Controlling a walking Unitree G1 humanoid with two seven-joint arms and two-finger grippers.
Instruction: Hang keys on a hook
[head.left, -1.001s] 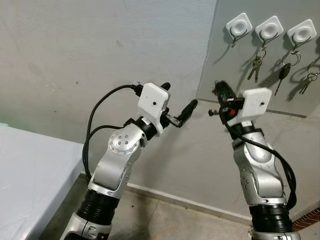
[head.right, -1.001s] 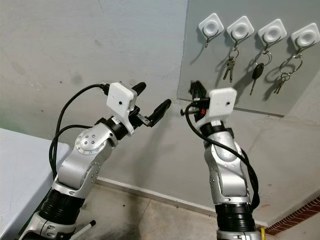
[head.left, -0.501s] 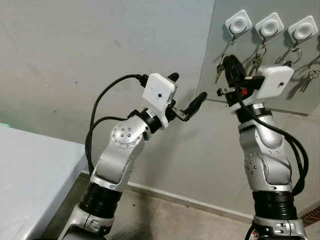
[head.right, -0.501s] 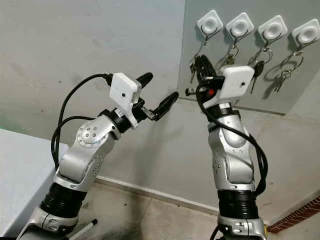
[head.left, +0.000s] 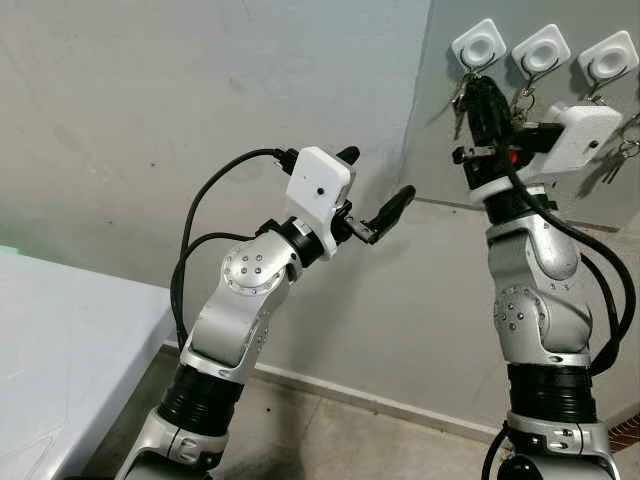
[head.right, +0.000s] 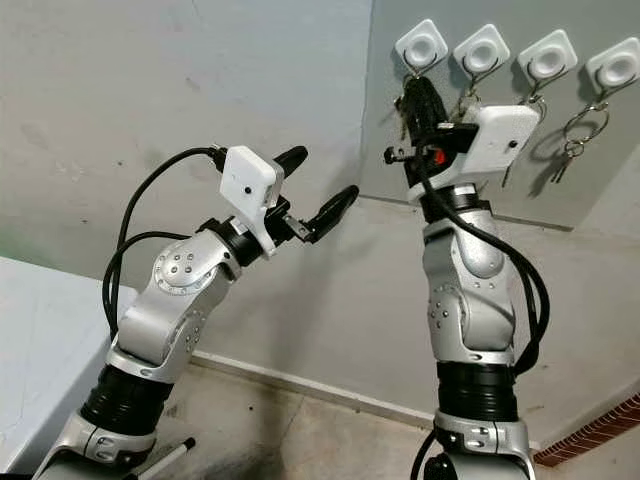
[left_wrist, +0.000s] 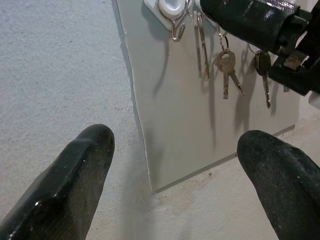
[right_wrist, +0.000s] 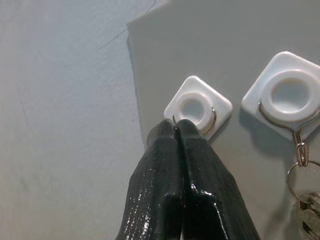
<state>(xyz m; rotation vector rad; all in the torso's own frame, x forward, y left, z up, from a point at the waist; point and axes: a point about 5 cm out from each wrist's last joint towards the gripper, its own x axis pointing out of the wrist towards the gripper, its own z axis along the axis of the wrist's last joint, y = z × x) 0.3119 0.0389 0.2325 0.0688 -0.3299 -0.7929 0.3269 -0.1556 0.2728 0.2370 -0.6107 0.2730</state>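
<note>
**A:** Where is the right pincer?

**B:** Raised to the grey panel on the wall, its tips right at the leftmost hook. In the right wrist view the two black fingers are pressed flat together, clenched, with the hook's own thin wire showing at their tips against its white square base.

**A:** And the keys?

**B:** The keys dangle beside the pincer's upper end, just under that first hook. The left wrist view shows long keys hanging straight down just right of the bare hook wire. I can't tell whether the ring is over the hook or only pinched.

**A:** The left pincer?

**B:** Held up in front of the plain wall, well short of the panel, spread wide and grasping nothing. Its two fingertips frame the panel's lower corner.

**A:** How many hooks?

**B:** Four white square hooks in a row in the right eye view; the left eye view catches three. Besides the bunch at the pincer, the left wrist view shows a pair of keys and a dark-headed key hanging farther along; the right eye view adds a ringed bunch under the fourth hook.

**A:** Anything else?

**B:** A pale surface at the robot's lower left.
</note>
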